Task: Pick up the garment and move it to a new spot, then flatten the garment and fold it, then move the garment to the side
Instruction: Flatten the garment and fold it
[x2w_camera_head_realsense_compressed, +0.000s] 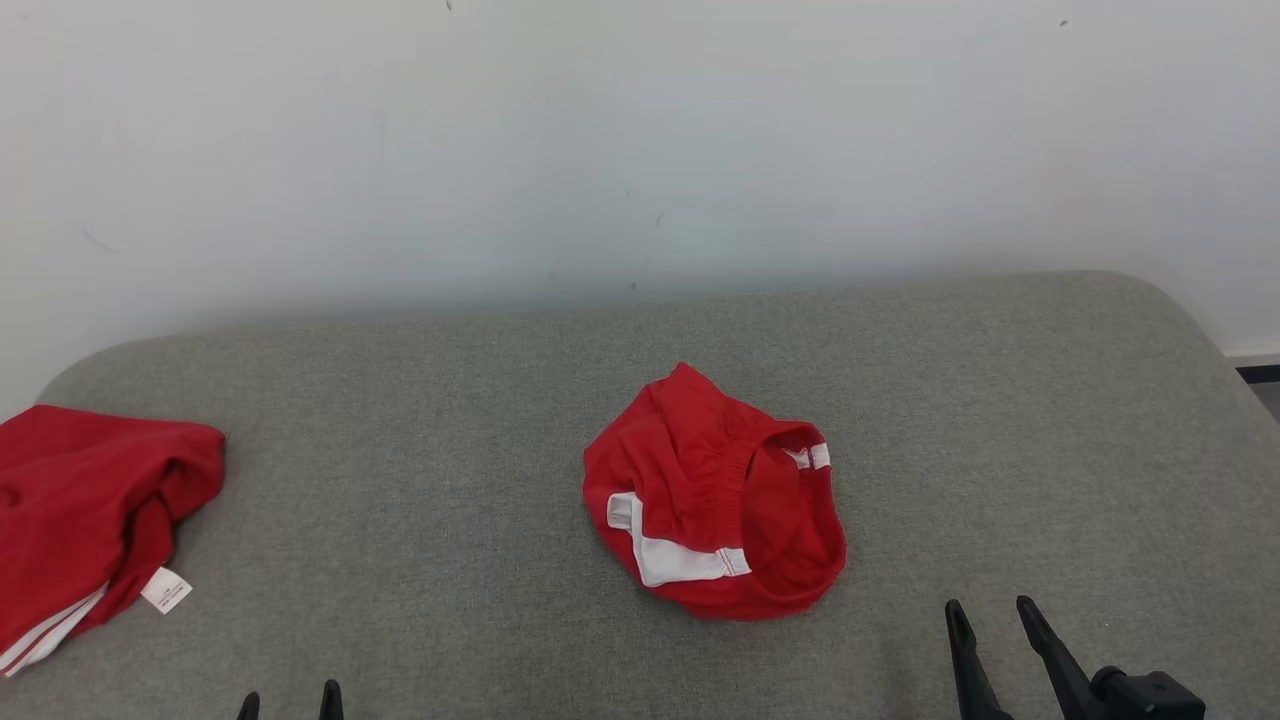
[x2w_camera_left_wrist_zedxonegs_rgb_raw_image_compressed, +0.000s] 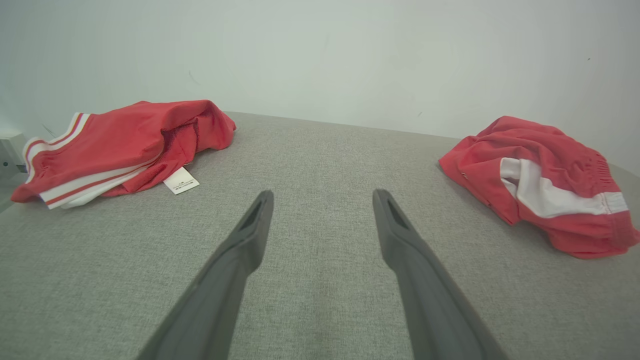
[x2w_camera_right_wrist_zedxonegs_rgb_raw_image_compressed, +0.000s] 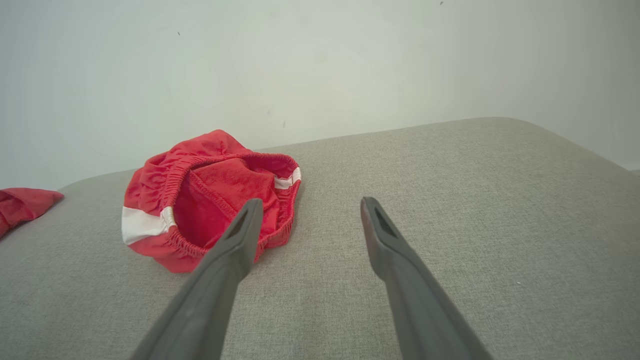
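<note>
Step 1, pickup not begun: my left end effector (x2w_camera_head_realsense_compressed: 289, 692) & right end effector (x2w_camera_head_realsense_compressed: 990, 603) gape wide, empty; crumpled red garment (x2w_camera_head_realsense_compressed: 715, 495) sits ahead-left of the right one, apart, so next I reckon: reach fwd, pinch a fold.

Bare grey upholstery (x2w_camera_left_wrist_zedxonegs_rgb_raw_image_compressed: 320, 150) lies open between and straight ahead of the left fingers (x2w_camera_left_wrist_zedxonegs_rgb_raw_image_compressed: 252, 235). A crumpled red garment (x2w_camera_head_realsense_compressed: 715, 495) sits ahead-left of the right fingers (x2w_camera_right_wrist_zedxonegs_rgb_raw_image_compressed: 385, 245). A second red garment (x2w_camera_head_realsense_compressed: 90, 510) sits ahead-left of the left fingers.

Head looks down; low wrist views share garment (x2w_camera_head_realsense_compressed: 700, 470).
</note>
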